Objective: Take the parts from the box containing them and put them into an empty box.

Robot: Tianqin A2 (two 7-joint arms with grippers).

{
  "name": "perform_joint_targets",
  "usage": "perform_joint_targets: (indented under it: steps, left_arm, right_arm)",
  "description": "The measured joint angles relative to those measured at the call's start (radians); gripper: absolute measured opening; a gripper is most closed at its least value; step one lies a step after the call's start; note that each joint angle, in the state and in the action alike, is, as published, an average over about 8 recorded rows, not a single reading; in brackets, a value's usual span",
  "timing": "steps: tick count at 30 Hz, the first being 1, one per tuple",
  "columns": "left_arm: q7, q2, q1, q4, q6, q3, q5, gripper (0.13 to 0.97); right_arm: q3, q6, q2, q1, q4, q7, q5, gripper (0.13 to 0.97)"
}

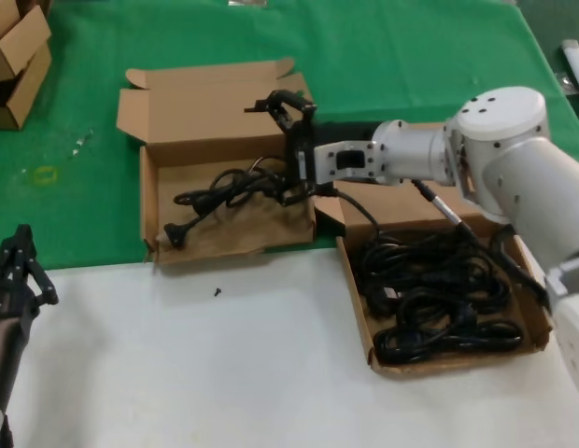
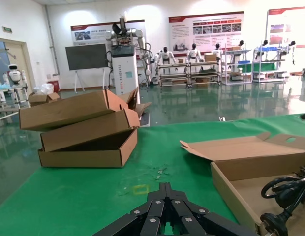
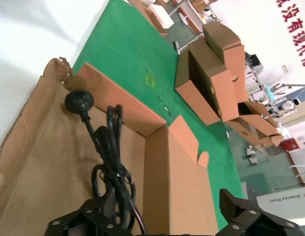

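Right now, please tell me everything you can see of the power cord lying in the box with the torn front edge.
The power cord is black and looks rubbery, with a round plug at its free end. It lies on the floor of the torn-edged cardboard box, loosely coiled, the plug end stretched toward the front corner. The right claw hangs open over its coiled end; contact is unclear.

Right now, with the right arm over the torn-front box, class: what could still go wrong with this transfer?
1. The right gripper has open jaws around the power cord in the torn-front box; withdrawing could snag a loop and drag it out.
2. The cord's plug lies near the low ragged front wall and might slip over it.
3. The remaining cords look tangled, so one grasp may lift several.
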Motion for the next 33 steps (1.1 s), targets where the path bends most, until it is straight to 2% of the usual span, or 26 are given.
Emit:
perform_joint_targets:
  steps: [5, 14, 18, 26, 33]
  left_arm:
    - [0.000, 0.000, 0.000, 0.000, 0.000, 0.000, 0.000, 0.142]
    - [0.000, 0.000, 0.000, 0.000, 0.000, 0.000, 0.000, 0.142]
    - [0.000, 0.000, 0.000, 0.000, 0.000, 0.000, 0.000, 0.142]
    - [0.000, 0.000, 0.000, 0.000, 0.000, 0.000, 0.000, 0.142]
    - [0.000, 0.000, 0.000, 0.000, 0.000, 0.000, 0.000, 0.142]
  right_arm:
    - [-0.025, -0.008, 0.057, -0.075, 0.177, 0.114, -0.019, 0.752]
    - [-0.046, -0.011, 0.157, -0.186, 0.416, 0.255, -0.028, 0.890]
    - [-0.047, -0.010, 0.195, -0.224, 0.487, 0.292, -0.023, 0.890]
    - [-0.039, -0.005, 0.260, -0.295, 0.599, 0.338, -0.005, 0.958]
    - [-0.022, 0.010, 0.313, -0.365, 0.703, 0.377, 0.016, 0.964]
